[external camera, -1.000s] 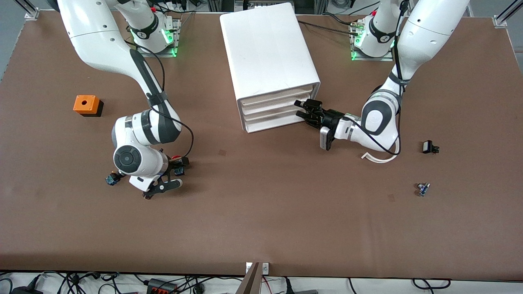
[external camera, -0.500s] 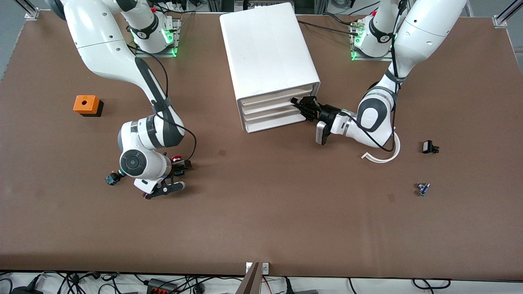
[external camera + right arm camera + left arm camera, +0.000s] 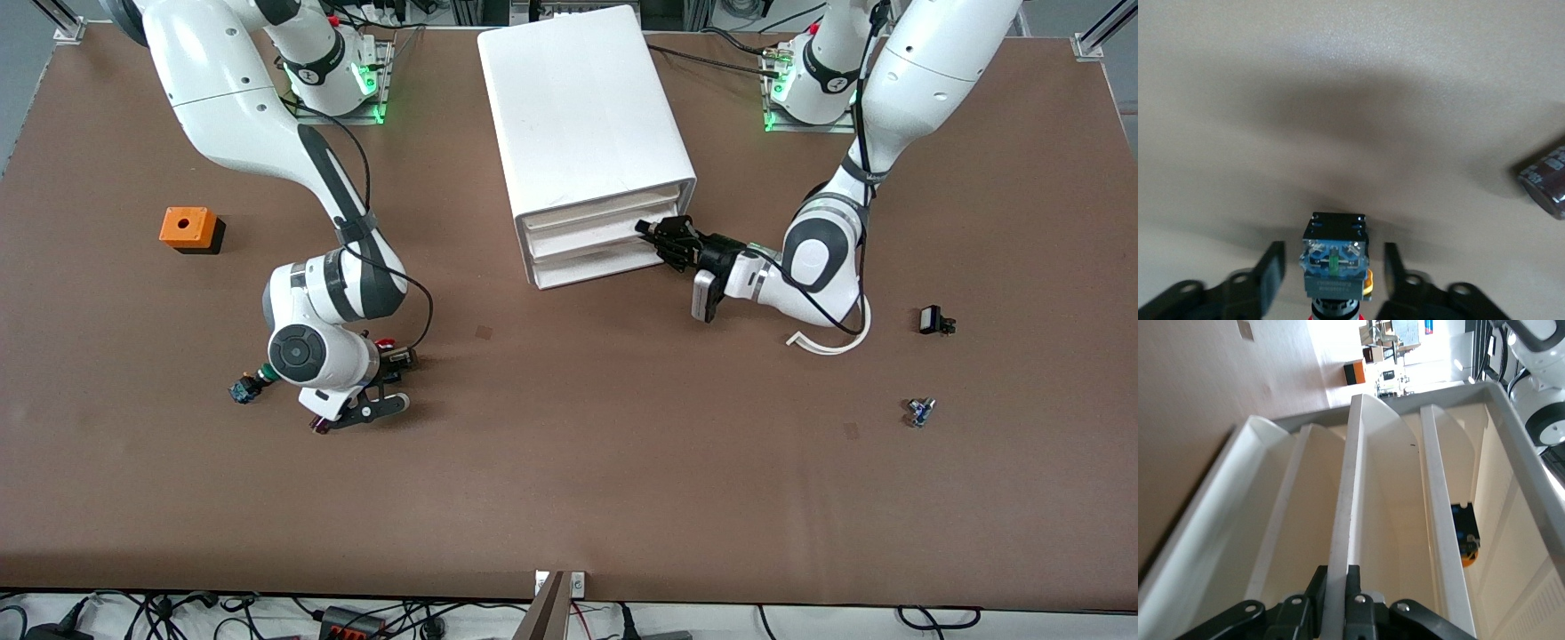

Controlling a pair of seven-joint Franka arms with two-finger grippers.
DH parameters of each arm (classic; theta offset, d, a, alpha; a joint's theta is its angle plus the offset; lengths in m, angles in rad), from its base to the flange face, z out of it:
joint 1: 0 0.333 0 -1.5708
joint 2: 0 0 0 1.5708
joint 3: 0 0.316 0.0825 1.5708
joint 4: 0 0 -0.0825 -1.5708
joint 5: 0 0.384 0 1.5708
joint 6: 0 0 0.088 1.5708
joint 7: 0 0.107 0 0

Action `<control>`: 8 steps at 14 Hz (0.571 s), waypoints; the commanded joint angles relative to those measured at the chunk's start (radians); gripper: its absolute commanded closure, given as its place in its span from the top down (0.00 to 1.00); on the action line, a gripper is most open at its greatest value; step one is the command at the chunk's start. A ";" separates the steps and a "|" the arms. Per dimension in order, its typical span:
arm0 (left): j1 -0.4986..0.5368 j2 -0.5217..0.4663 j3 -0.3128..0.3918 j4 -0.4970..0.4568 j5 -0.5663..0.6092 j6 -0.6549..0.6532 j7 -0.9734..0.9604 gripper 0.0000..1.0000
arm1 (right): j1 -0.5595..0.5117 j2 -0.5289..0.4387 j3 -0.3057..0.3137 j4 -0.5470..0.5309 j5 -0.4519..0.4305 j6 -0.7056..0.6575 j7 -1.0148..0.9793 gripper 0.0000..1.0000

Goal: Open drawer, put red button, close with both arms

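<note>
The white cabinet (image 3: 587,116) stands at the table's middle with three shallow drawers. My left gripper (image 3: 660,235) is at the front of the second drawer (image 3: 582,233), at the end toward the left arm. In the left wrist view it (image 3: 1335,592) is shut on that drawer's thin white front lip (image 3: 1346,493). The red button (image 3: 386,344) lies on the table toward the right arm's end. My right gripper (image 3: 393,377) is low over it and open. In the right wrist view the button (image 3: 1335,263) lies between the two fingers (image 3: 1271,273), with a gap on each side.
A green-capped pushbutton (image 3: 247,387) lies beside the right wrist. An orange cube (image 3: 188,228) sits farther toward the right arm's end. A dark cylinder (image 3: 1546,179) lies near the right gripper. A white curved strip (image 3: 827,345) and two small parts (image 3: 933,320) (image 3: 920,411) lie toward the left arm's end.
My left gripper has moved in to the cabinet's front and closed on the drawer's lip. My right gripper has shifted a little along the table at the red button.
</note>
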 commanded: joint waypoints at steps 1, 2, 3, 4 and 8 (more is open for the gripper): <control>0.032 0.105 -0.004 0.150 -0.013 -0.019 -0.009 0.02 | -0.002 0.017 0.004 0.024 0.015 -0.006 -0.032 0.39; 0.037 0.108 -0.003 0.164 -0.013 -0.016 -0.014 0.04 | -0.002 0.018 0.004 0.024 0.015 -0.006 -0.038 0.31; 0.037 0.111 0.000 0.169 -0.011 -0.013 -0.053 0.12 | -0.004 0.017 0.004 0.024 0.014 -0.006 -0.040 0.20; 0.037 0.114 0.005 0.184 -0.005 -0.013 -0.102 0.22 | -0.004 0.017 0.004 0.024 0.015 -0.006 -0.040 0.13; 0.069 0.085 0.008 0.210 -0.001 -0.019 -0.144 1.00 | -0.002 -0.012 0.005 0.074 0.017 -0.019 -0.044 0.00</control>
